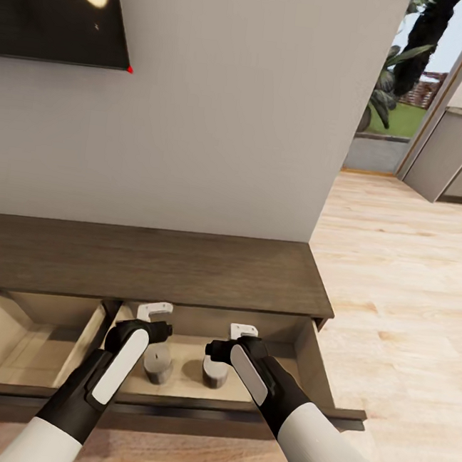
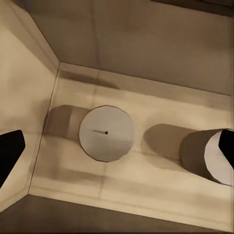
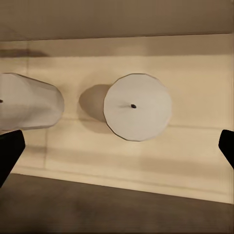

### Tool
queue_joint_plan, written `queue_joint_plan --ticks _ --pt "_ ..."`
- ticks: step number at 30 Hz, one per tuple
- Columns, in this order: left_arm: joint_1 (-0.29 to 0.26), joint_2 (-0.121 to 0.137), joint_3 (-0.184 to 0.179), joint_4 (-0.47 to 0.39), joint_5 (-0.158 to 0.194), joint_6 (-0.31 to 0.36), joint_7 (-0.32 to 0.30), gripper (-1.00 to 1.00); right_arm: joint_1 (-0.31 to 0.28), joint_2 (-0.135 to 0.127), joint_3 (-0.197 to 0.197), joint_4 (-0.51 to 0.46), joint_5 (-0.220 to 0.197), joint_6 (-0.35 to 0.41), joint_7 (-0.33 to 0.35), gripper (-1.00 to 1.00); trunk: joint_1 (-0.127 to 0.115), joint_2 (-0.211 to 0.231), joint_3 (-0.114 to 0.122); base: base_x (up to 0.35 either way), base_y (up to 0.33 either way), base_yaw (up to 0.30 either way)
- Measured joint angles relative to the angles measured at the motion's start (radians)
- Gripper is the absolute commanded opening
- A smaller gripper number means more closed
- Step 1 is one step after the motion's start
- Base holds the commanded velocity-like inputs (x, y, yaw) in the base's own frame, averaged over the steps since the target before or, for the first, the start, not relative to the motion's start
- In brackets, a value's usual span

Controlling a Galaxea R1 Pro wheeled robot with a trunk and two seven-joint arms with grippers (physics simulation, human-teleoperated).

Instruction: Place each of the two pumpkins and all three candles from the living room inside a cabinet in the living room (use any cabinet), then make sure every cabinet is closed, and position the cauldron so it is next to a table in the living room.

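Both arms hung over the open right drawer (image 1: 316, 363) of the cabinet (image 1: 148, 265), where two grey candles stood upright side by side on its pale floor. The left gripper (image 1: 155, 313) was above the left candle (image 1: 158, 368), its fingers (image 2: 9, 151) spread wide and holding nothing. The right gripper (image 1: 242, 331) hovered over the right candle (image 1: 215, 374), fingers (image 3: 9, 148) likewise apart and empty

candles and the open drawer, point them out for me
left candle (image 1: 157, 366), head view, on its grey side below the left claw
right candle (image 3: 137, 107), right wrist view, on its flat top by the wick
drawer (image 1: 314, 366), head view, on its right inner wall
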Motion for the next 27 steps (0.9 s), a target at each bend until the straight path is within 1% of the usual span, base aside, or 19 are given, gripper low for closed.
queue_joint_plan --ticks 4,10,14,16,24,27 --pt "-0.002 0.0 0.0 0.0 0.001 0.02 0.0 1.0 0.0 0.0 0.0 0.0 0.0 0.0 0.0 1.0 -0.015 0.028 0.013 0.0 0.0 0.0" --pt "-0.003 -0.002 0.004 0.0 -0.001 0.027 0.001 1.0 -0.001 0.0 0.0 0.0 0.0 -0.003 0.0 1.0 -0.038 0.07 0.031 -0.013 0.0 0.0" --pt "-0.003 -0.002 0.035 0.001 0.0 0.028 0.002 1.0 0.0 0.0 0.0 -0.001 0.0 -0.004 0.0 1.0 -0.053 0.098 0.044 -0.152 0.0 0.0" --pt "-0.003 -0.002 0.041 0.001 0.001 0.028 0.002 1.0 0.0 0.0 0.0 -0.002 0.0 -0.004 0.0 1.0 -0.061 0.112 0.05 -0.044 0.0 0.0" --pt "-0.002 0.0 0.046 0.001 0.001 0.028 0.0 1.0 -0.001 0.0 -0.001 -0.013 -0.001 -0.012 0.0 1.0 -0.092 0.168 0.075 -0.102 0.0 0.0" --pt "-0.003 0.001 0.046 0.001 0.001 0.028 0.0 1.0 -0.001 0.0 -0.001 -0.014 -0.001 -0.026 0.0 1.0 -0.103 0.189 0.085 -0.025 0.0 0.0"
